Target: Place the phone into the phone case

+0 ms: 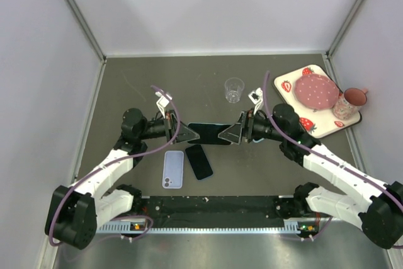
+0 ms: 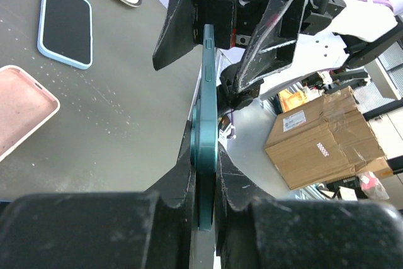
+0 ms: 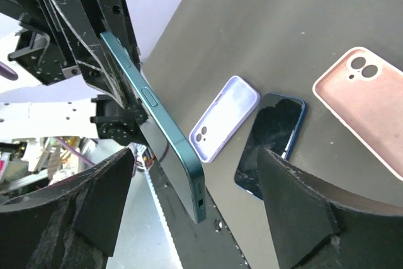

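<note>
A teal phone (image 1: 209, 133) hangs level above the table between my two grippers. My left gripper (image 1: 189, 133) is shut on its left end; in the left wrist view the fingers (image 2: 182, 174) press both faces of the phone (image 2: 208, 92). My right gripper (image 1: 228, 135) is open, its jaws either side of the other end with gaps on both sides, as the right wrist view (image 3: 198, 187) shows around the phone (image 3: 170, 143). A lilac phone case (image 1: 173, 169) lies on the table below. A pink case (image 3: 362, 105) lies nearby, hidden in the top view.
A dark blue phone (image 1: 199, 161) lies screen up beside the lilac case. A clear cup (image 1: 233, 90) stands behind the grippers. At the back right a strawberry tray (image 1: 286, 86) carries a pink dotted plate (image 1: 317, 91) and a pink mug (image 1: 349, 102).
</note>
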`<state>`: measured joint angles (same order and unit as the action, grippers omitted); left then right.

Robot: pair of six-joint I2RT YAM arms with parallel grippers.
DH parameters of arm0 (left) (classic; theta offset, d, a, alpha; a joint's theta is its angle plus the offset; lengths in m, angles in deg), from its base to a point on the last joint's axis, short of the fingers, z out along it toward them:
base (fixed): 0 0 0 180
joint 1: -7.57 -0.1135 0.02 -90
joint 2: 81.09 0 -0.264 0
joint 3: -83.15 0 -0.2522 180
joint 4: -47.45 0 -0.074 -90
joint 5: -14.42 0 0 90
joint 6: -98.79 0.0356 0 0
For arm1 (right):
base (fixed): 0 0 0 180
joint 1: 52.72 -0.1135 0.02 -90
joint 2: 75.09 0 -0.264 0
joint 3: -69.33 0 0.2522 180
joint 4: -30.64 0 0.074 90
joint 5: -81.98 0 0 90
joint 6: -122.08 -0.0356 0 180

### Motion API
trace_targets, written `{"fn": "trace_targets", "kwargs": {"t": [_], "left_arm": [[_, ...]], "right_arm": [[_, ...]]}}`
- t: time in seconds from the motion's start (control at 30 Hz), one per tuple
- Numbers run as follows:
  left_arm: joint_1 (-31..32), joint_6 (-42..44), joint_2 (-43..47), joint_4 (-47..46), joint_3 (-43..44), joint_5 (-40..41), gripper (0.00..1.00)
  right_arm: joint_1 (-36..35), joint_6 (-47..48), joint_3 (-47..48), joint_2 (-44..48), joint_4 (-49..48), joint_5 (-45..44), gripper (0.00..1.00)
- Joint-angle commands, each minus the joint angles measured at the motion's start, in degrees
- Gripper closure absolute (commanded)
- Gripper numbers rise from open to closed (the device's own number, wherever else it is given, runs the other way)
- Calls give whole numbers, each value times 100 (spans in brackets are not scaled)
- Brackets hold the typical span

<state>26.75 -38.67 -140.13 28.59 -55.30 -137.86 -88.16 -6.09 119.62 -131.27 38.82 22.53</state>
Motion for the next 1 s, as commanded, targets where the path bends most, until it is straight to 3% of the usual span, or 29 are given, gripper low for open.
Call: {"fn": "trace_targets", "kwargs": {"t": [0.0, 0.13, 0.27, 0.77, 0.97], "left_arm": [[-20, -369, 104, -1070, 25, -205, 100], [-20, -413, 78, -1097, 60, -162, 100], [-20, -474, 60, -1290, -45, -92, 100], [-20, -536, 323, -1361, -186, 278, 100], [-20, -527, 376, -1317, -160, 234, 100]], "right_arm": [[28, -181, 161, -15, -829, 338, 26], [28, -348, 65, 19, -1067, 496, 49], [29, -375, 91, 37, -1190, 672, 65], [29, -375, -6, 292, -918, 487, 49], [37, -498, -155, 362, -1164, 689, 53]]}}
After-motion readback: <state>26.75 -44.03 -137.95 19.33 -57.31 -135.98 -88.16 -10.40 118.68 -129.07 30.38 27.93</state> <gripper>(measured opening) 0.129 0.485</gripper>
